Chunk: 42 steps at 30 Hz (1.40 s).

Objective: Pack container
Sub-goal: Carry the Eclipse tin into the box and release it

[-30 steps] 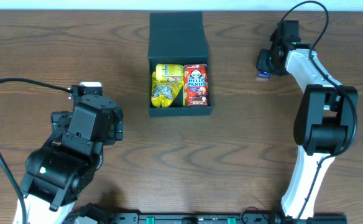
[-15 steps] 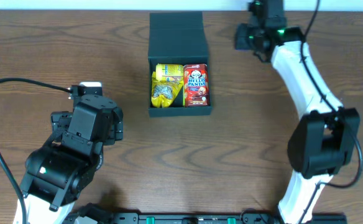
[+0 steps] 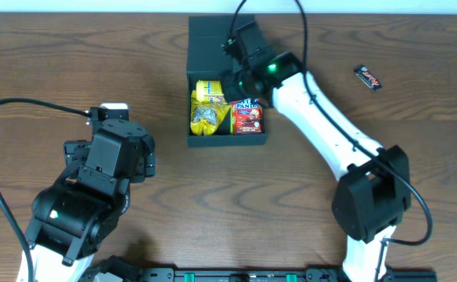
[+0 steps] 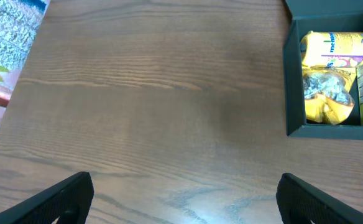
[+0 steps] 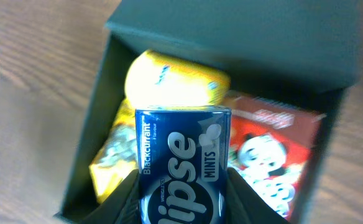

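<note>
The dark container (image 3: 223, 37) stands open at the table's back middle, its flap lid folded back. It holds yellow snack packets (image 3: 207, 107) and a red Hello Panda box (image 3: 247, 117). My right gripper (image 3: 244, 74) is over the container, shut on a blue Eclipse mints tin (image 5: 181, 165); the right wrist view shows the tin above the yellow packets (image 5: 175, 78) and the red box (image 5: 268, 149). My left gripper (image 4: 181, 199) is open and empty over bare wood, left of the container (image 4: 291, 87).
A small dark candy bar (image 3: 368, 77) lies on the table at the back right. The left arm's body (image 3: 95, 188) fills the front left. The right arm (image 3: 330, 141) stretches diagonally across the right half.
My right gripper has swung from the back right leftward to above the open container, carrying the mints tin. The candy bar is now uncovered. The left arm has not moved.
</note>
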{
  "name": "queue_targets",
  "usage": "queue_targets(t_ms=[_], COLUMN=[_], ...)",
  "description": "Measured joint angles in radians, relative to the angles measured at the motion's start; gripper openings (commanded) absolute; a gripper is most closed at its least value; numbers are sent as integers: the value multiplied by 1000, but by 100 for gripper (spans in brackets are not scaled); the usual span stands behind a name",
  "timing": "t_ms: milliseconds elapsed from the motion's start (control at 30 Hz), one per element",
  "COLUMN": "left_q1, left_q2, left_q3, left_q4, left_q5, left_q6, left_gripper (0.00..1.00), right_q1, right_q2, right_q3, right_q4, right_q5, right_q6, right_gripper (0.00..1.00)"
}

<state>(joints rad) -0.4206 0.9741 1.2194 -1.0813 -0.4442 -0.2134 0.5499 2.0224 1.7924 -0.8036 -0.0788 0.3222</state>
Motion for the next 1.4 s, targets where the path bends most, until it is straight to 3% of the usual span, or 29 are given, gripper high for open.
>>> queue_targets(t_ms=[333, 600, 733, 933, 967, 1133, 1233, 1400], left_q1=[0, 0, 0, 0, 0, 0, 0, 0], left_q2=[0, 0, 0, 0, 0, 0, 0, 0], left_q3=[0, 0, 0, 0, 0, 0, 0, 0], left_q4=[0, 0, 0, 0, 0, 0, 0, 0], left_q5=[0, 0, 0, 0, 0, 0, 0, 0], left_q6=[0, 0, 0, 0, 0, 0, 0, 0], left_gripper=[95, 95, 95, 95, 95, 95, 95, 95], right_q1=[83, 107, 107, 107, 107, 107, 107, 107], right_q2=[90, 118, 118, 118, 118, 118, 118, 118], right_q3=[0, 0, 0, 0, 0, 0, 0, 0], right_q4=[-3, -3, -24, -42, -42, -45, -42, -37], right_q5=[62, 120, 142, 181, 185, 190, 192, 192], right_q6=[159, 197, 231, 274, 277, 295, 296, 298], right_gripper=[17, 16, 9, 13, 16, 57, 63, 64])
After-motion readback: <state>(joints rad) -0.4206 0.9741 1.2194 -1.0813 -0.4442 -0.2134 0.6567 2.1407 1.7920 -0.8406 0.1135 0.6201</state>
